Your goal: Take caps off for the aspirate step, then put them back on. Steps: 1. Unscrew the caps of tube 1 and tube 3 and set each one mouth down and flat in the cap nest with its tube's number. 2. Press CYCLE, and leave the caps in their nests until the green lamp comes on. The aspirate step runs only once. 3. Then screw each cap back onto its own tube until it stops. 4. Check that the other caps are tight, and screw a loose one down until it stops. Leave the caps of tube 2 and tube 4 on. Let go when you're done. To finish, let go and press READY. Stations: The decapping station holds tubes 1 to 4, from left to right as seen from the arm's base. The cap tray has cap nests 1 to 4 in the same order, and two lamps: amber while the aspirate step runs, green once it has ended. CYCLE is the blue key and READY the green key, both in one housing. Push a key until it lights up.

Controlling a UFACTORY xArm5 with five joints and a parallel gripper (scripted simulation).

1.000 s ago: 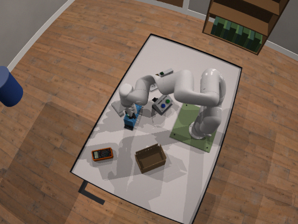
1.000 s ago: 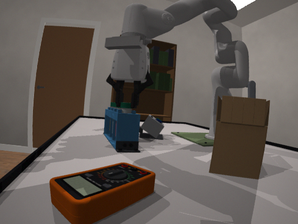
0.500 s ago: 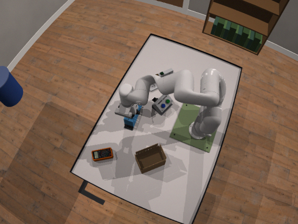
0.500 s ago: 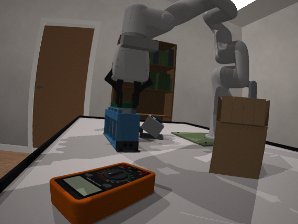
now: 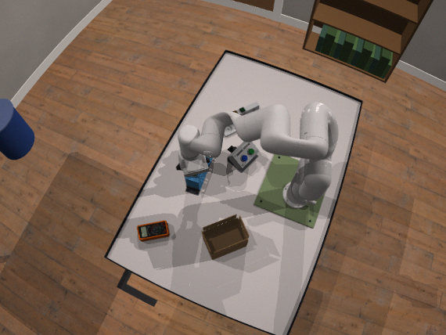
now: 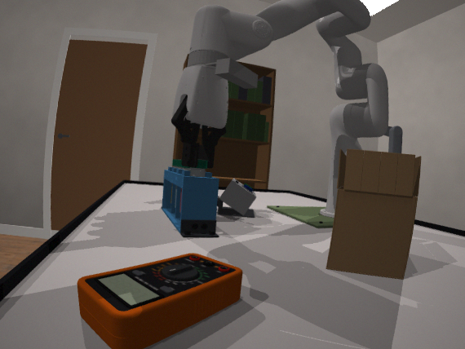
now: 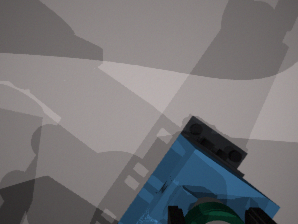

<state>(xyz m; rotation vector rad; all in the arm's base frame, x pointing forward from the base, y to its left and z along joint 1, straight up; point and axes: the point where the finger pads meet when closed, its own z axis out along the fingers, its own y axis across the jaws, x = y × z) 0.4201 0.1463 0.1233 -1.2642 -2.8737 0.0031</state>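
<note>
The blue decapping station (image 5: 196,181) stands left of the arm's base; it also shows in the exterior view (image 6: 189,201) and in the wrist view (image 7: 200,185). My gripper (image 6: 198,161) points straight down onto its top and is shut on a green tube cap (image 7: 212,215), which still sits on the station. The cap is close to the station's black end (image 7: 212,142); I cannot tell its tube number. The grey key housing (image 5: 242,154) with the blue key (image 5: 244,158) and the green key (image 5: 251,151) stands between the station and the base. The arm hides most of the cap tray (image 5: 246,108).
An orange multimeter (image 5: 152,230) lies near the table's front left edge. An open cardboard box (image 5: 225,235) stands beside it, tall in the exterior view (image 6: 373,212). The arm's base sits on a green plate (image 5: 289,188).
</note>
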